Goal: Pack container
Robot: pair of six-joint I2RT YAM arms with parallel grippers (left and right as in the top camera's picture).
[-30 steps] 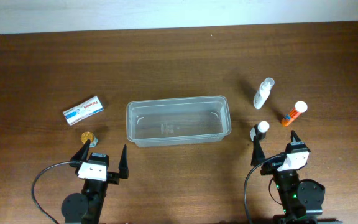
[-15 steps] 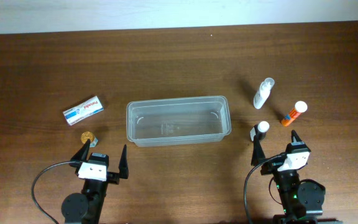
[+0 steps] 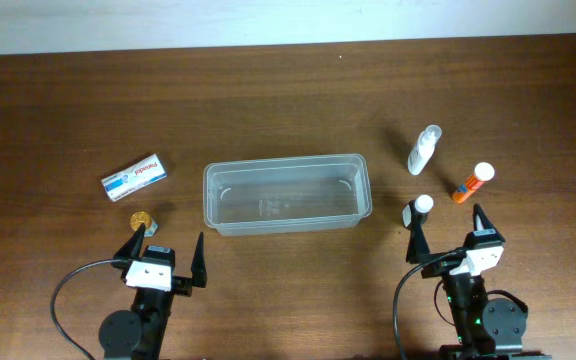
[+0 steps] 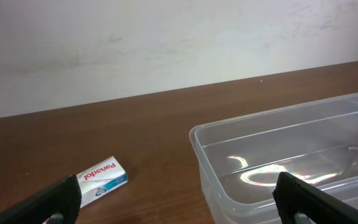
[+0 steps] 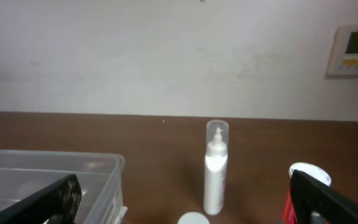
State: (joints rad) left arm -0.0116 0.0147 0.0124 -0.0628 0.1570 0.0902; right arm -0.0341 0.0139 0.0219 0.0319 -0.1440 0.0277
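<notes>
Packing done: nothing; your container point(image 3: 286, 160) is empty.
Remaining: box point(image 3: 134, 177), three bottles point(image 3: 425, 149) on the table point(image 3: 268, 90).
Hands: left hand point(image 3: 166, 243) and right hand point(image 3: 446, 228) spread, empty.

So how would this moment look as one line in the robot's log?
container empty | left end effector open | right end effector open | box, spray bottle unpacked

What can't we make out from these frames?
- Overhead: the gold-topped item is too small to identify.
- Overhead: the white-capped bottle has a dark body that blends with the black finger of the right gripper.
- Right wrist: the orange tube is cut off by the bottom edge and a finger.
- Left wrist: the container runs off the right edge.
</notes>
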